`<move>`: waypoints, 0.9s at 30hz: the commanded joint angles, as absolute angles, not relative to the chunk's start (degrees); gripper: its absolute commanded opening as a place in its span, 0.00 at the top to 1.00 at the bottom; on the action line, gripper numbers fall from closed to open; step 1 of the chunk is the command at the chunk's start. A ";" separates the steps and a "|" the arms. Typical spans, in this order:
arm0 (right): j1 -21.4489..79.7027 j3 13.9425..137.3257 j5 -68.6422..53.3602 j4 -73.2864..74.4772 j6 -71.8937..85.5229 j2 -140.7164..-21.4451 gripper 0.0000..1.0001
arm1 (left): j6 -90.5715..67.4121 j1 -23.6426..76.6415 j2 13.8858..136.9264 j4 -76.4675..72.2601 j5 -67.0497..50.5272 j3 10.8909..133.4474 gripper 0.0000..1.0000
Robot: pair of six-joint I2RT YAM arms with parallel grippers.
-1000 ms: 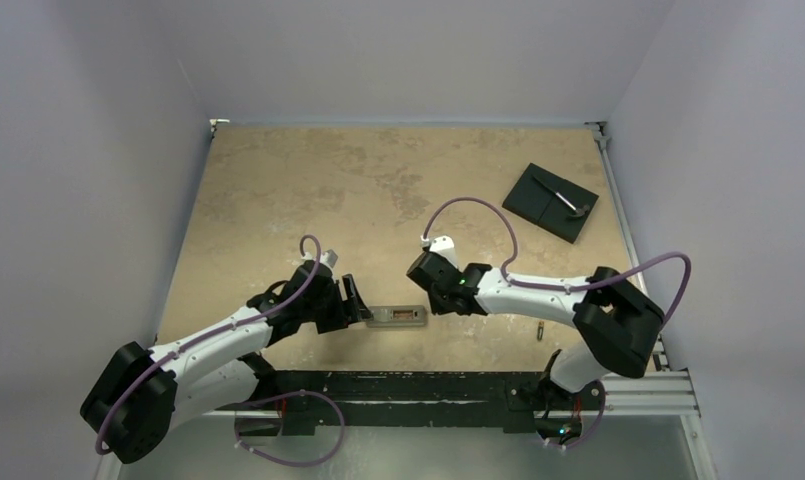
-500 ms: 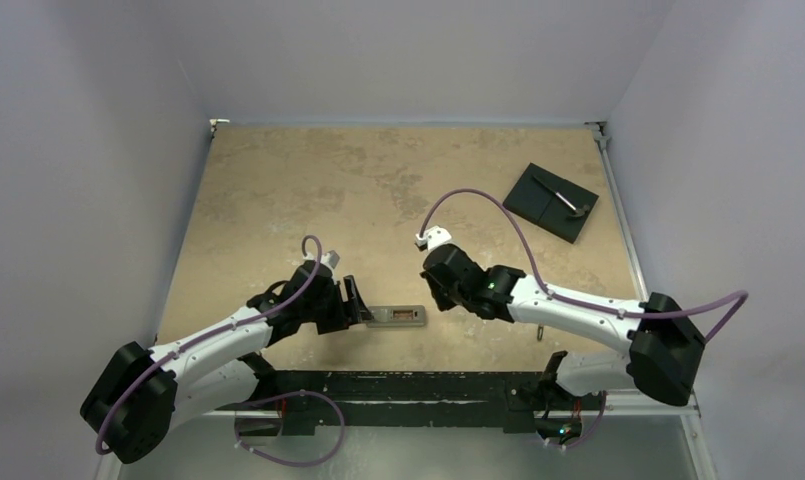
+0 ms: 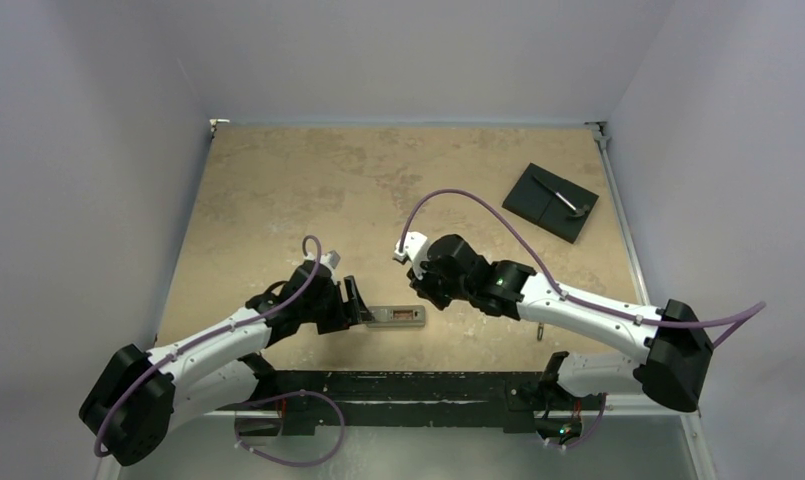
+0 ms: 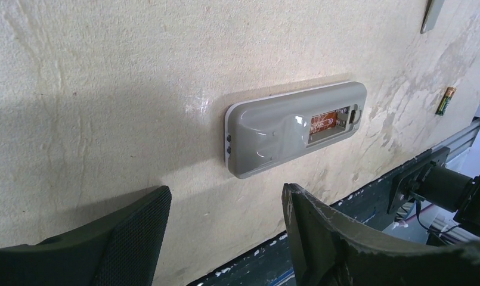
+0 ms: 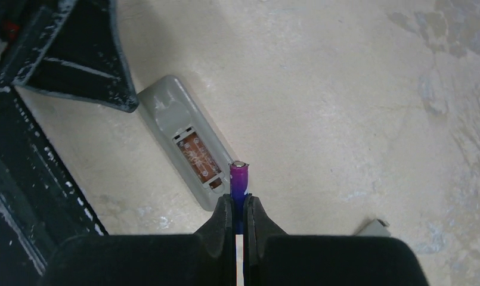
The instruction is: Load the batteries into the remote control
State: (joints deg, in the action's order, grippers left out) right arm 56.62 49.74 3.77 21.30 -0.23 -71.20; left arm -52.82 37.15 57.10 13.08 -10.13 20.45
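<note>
i find the remote control (image 4: pixel 291 128) lying grey back up on the desk (image 3: pixel 278 190), its compartment uncovered. the left claw (image 4: pixel 225 202) is released, its fingers spread just beside the remote's end and clear of it. the right claw (image 5: pixel 237 205) is clenched on one battery (image 5: pixel 239 177), held close by the compartment end of the remote. the other battery (image 4: pixel 445 101) lies on the desk, well apart, near the front rail.

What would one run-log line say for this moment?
left pincer: open near remote control | right pincer: shut on battery | second battery: on table
</note>
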 commanded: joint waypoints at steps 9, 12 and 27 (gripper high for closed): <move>57.13 52.93 -8.59 21.70 -19.82 -71.48 0.96 | -51.56 37.00 50.36 17.12 -8.86 20.68 0.32; 57.43 53.22 -9.99 22.09 -22.04 -73.17 0.96 | -51.62 36.98 47.90 19.15 -7.61 21.52 0.32; 59.68 55.17 -9.58 21.60 -24.74 -81.84 0.95 | -51.79 37.00 45.80 20.82 -7.12 22.39 0.32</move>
State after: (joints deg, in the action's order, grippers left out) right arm 59.20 52.40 -9.19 22.70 -23.27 -81.47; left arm -52.69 37.15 46.52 20.78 -7.64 20.45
